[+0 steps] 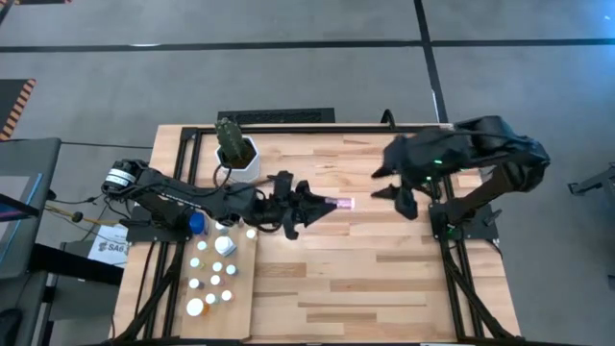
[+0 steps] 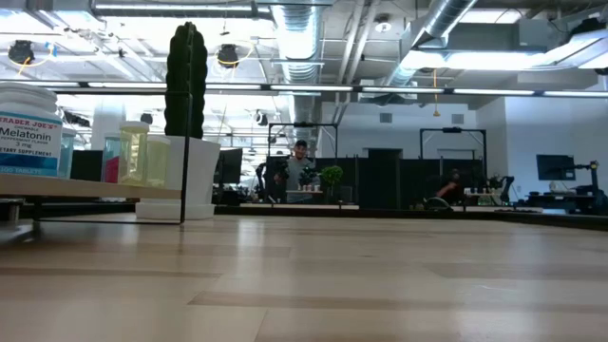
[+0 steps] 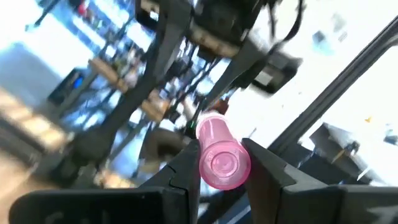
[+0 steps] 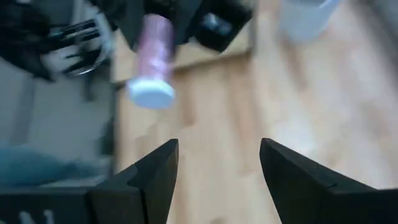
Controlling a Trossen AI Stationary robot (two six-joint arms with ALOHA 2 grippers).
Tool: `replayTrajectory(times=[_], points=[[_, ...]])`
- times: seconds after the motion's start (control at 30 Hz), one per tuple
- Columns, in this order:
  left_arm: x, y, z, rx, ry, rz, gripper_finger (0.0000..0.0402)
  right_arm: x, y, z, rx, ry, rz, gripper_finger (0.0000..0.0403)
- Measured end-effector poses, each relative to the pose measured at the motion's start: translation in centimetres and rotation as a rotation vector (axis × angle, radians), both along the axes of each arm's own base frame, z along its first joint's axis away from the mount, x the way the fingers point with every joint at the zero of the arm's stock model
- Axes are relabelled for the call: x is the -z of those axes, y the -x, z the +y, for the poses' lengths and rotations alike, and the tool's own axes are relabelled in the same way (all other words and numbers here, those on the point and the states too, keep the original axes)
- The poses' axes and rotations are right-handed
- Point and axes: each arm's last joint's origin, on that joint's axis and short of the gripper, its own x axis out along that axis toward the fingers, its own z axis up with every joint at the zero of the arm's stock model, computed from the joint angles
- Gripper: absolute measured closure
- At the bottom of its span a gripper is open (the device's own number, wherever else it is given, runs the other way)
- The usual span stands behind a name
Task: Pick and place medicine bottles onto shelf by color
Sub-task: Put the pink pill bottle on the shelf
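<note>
Mid-table: left gripper (image 1: 322, 204) grips pink bottle (image 1: 340, 204) | right gripper (image 1: 389, 183) spread

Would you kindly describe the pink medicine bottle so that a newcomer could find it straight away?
Start from the white plant pot at the table's far edge and follow the left gripper toward the table's middle. The pink bottle is clamped between its fingers, lying sideways in the air. All the other bottles stand on the pale shelf.

Blur hides the label on the pink bottle (image 4: 153, 59).
</note>
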Motion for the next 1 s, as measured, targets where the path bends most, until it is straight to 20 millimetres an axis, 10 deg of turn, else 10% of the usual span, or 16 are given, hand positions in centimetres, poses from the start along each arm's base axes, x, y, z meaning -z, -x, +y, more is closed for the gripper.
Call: replayTrajectory(times=[0.2, 0.47, 1.0], points=[[-1.7, 0.5, 0.8, -0.033, 0.0, -0.184, 0.0323, -2.0, 2.4, 1.5, 0.005, 0.403, -0.19, 0.0154], [-2.6, 0.8, 1.5, -0.015, 0.024, -0.285, 0.0323, -3.5, 0.5, 4.8, -0.218, 0.712, -0.436, 0.0154], [-3.0, 1.1, 1.0, 0.004, 0.008, -0.336, 0.0323, -2.8, -3.2, 5.1, -0.253, 0.834, -0.461, 0.0154]])
